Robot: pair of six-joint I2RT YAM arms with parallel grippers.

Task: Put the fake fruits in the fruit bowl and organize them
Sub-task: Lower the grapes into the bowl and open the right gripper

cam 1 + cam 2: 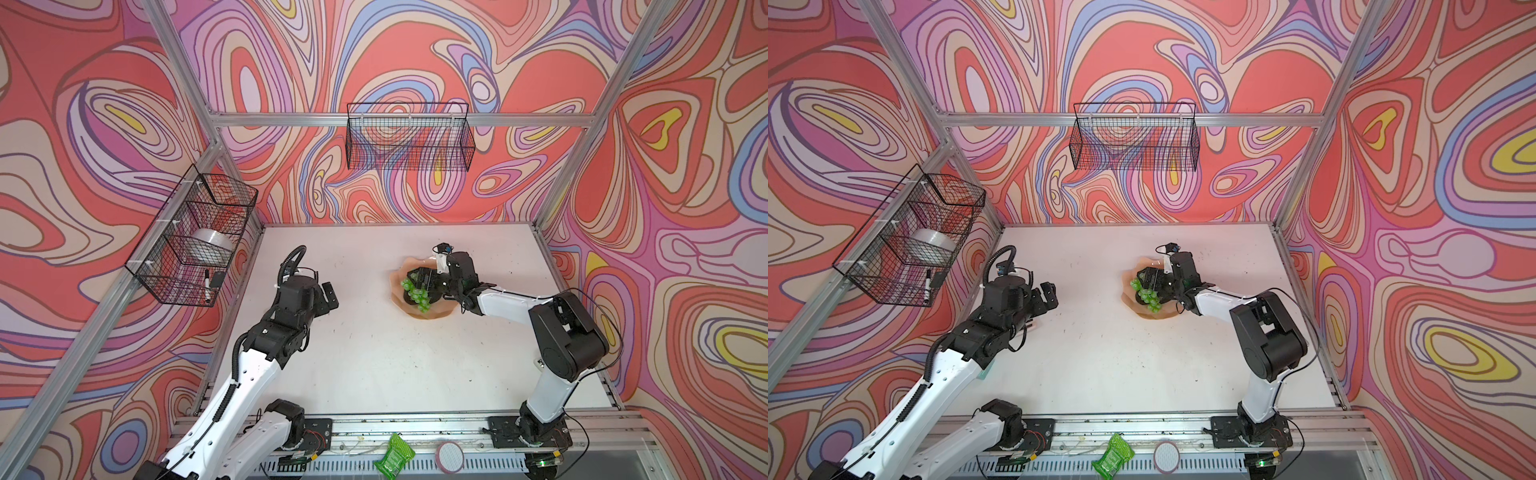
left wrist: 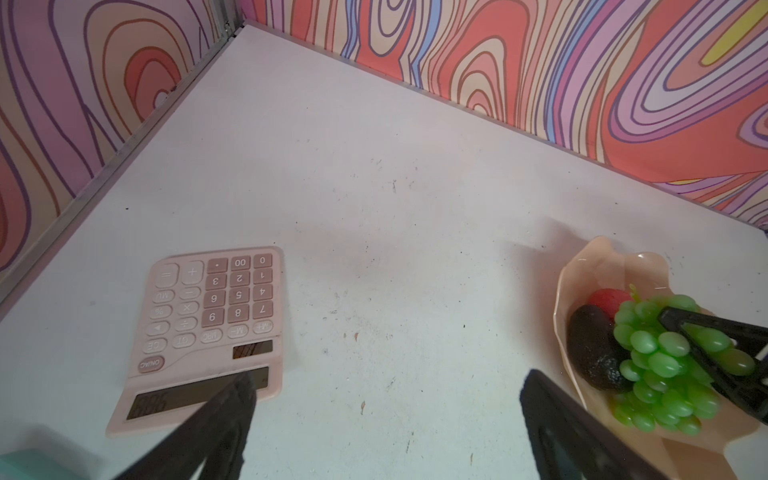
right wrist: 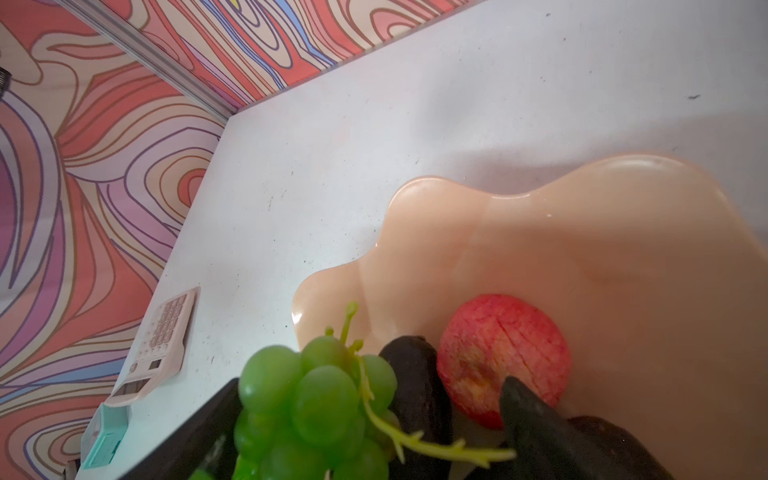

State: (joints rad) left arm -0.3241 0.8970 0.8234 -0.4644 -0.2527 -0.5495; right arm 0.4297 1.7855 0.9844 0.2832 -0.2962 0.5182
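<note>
The peach-pink fruit bowl [image 1: 432, 314] [image 1: 1154, 314] [image 3: 582, 232] stands right of the table's middle. In it lie the red apple [image 3: 498, 353] [image 2: 606, 297], a dark avocado [image 3: 419, 382] [image 2: 594, 349] and the green grapes [image 1: 415, 293] [image 1: 1146, 293] [image 3: 316, 395] [image 2: 665, 365]. My right gripper [image 1: 419, 282] [image 1: 1152, 282] [image 3: 370, 384] hangs low over the bowl, open, jaws spread wide around the grapes, which rest on the avocado. A second dark shape shows behind one finger. My left gripper [image 1: 328, 297] [image 1: 1048, 295] [image 2: 390, 374] is open and empty above bare table at the left.
A pink calculator [image 2: 216, 324] [image 3: 162, 340] and a teal box [image 3: 104, 436] lie by the left arm. A green mesh packet [image 1: 395, 455] and a round white disc [image 1: 451, 456] sit on the front rail. Black wire baskets [image 1: 195, 237] [image 1: 409, 137] hang on the walls.
</note>
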